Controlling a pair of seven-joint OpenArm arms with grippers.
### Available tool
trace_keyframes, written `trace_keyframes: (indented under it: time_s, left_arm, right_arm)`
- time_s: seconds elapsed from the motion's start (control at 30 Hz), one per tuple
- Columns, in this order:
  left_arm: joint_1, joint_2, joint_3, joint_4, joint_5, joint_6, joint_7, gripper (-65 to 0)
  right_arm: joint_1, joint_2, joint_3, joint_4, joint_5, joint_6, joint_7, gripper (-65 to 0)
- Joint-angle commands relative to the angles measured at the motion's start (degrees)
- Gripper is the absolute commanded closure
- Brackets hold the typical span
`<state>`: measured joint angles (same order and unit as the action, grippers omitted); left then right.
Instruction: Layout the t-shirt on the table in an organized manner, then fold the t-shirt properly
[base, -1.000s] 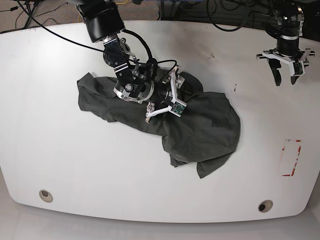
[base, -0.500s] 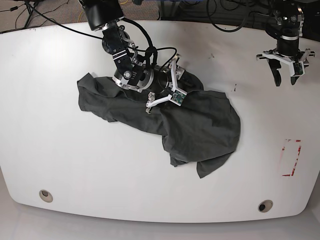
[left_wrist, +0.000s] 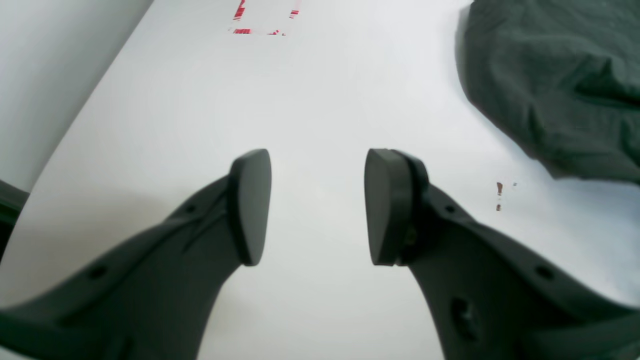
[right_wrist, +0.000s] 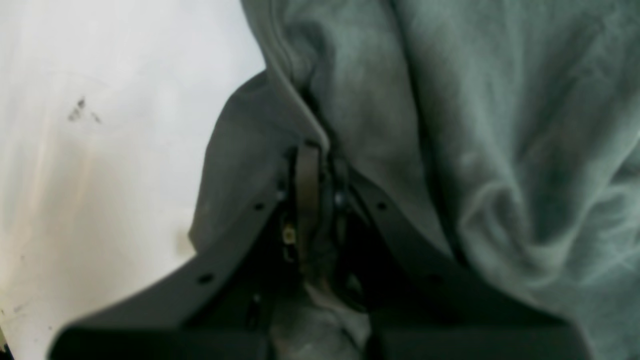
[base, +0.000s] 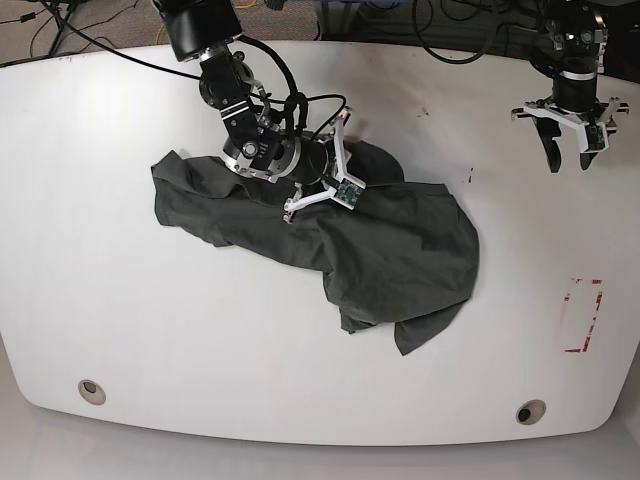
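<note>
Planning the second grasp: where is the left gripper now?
In the base view the left gripper hangs open at upper right, above bare table, apart from the t-shirt.

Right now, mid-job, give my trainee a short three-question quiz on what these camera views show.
1. True or false: the left hand holds the dark charcoal-grey cloth t-shirt.
2. Which hand is shut on cloth? A) left B) right C) both
3. Fill in: the red-and-white sticker lies on the white smooth ______.

Key:
1. False. The left hand hangs open over bare tabletop, apart from the shirt.
2. B. The right hand pinches a fold at the shirt's far edge, seen in the right wrist view.
3. table.
</note>
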<state>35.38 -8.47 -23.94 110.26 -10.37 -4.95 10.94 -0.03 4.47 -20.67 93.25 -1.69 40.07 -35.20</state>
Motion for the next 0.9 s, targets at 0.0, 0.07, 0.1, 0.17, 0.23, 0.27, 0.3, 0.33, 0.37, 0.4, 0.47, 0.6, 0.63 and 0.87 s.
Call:
trace_keyframes:
  time_s: [0.0,0.07,0.1,0.17,0.23,0.27,0.3,0.33,0.37,0.4,0.47,0.6,0.63,0.87]
  left_arm:
    - [0.18,-0.54,-0.1,1.0,0.04,0.34,-1.49,-28.9]
    - [0.18,-0.54,0.16,1.0,0.04,0.34,-1.49,-29.0]
    - [0.18,-0.54,0.69,1.0,0.04,0.34,-1.4,-29.0]
    - [0.18,-0.89,2.01,1.0,0.04,0.16,-1.4,-29.2]
    - [0.27,-0.98,3.24,1.0,0.04,-0.9,-1.4,-29.2]
    - [0.27,-0.98,3.59,1.0,0.04,-1.51,-1.4,-29.2]
    - [0.27,-0.98,4.21,1.0,0.04,-2.48,-1.4,-29.2]
    - [0.18,-0.98,4.65,1.0,0.04,-3.45,-1.4,-29.2]
    - [0.18,-0.98,5.18,1.0,0.04,-4.41,-1.4,-29.2]
    - [0.18,-0.89,5.97,1.0,0.04,-5.73,-1.4,-29.2]
    - [0.1,-0.89,7.37,1.0,0.04,-7.84,-1.4,-29.2]
    - [0.1,-0.89,11.94,1.0,0.04,-12.41,-0.35,-29.3]
    - [-0.08,-0.98,12.91,1.0,0.04,-13.12,0.62,-29.3]
    - [-4.47,-0.54,17.48,1.08,-0.13,-20.06,10.03,-29.3]
  right_arm:
    - [0.78,-0.29,1.11,4.11,0.68,-0.07,1.31,0.0]
    - [0.78,-0.29,2.16,5.78,0.68,-0.07,1.31,0.0]
    - [0.78,-0.29,2.6,6.48,0.68,-0.07,1.31,0.0]
    - [1.31,-0.29,3.48,7.98,0.68,-0.07,1.31,0.0]
    - [2.01,-0.29,4.45,9.21,0.68,-0.07,1.31,0.0]
    - [2.63,-0.29,4.97,9.65,0.68,-0.07,1.31,0.0]
    - [3.68,-0.38,5.59,10.18,0.68,-0.07,1.31,0.0]
    - [4.65,-0.38,5.94,10.44,0.68,-0.07,1.31,0.0]
    - [5.35,-0.47,6.2,10.62,0.68,-0.07,1.31,0.0]
    - [6.41,-0.47,6.56,10.7,0.68,-0.07,1.31,0.0]
    - [8.6,-0.56,7.0,10.97,0.68,-0.07,1.31,0.0]
    - [13.79,-0.65,7.52,12.2,0.68,-0.07,1.31,0.0]
    - [15.02,-0.65,7.7,12.46,0.68,-0.07,1.31,0.0]
    - [23.2,-0.47,9.11,13.78,0.68,-0.07,1.31,0.0]
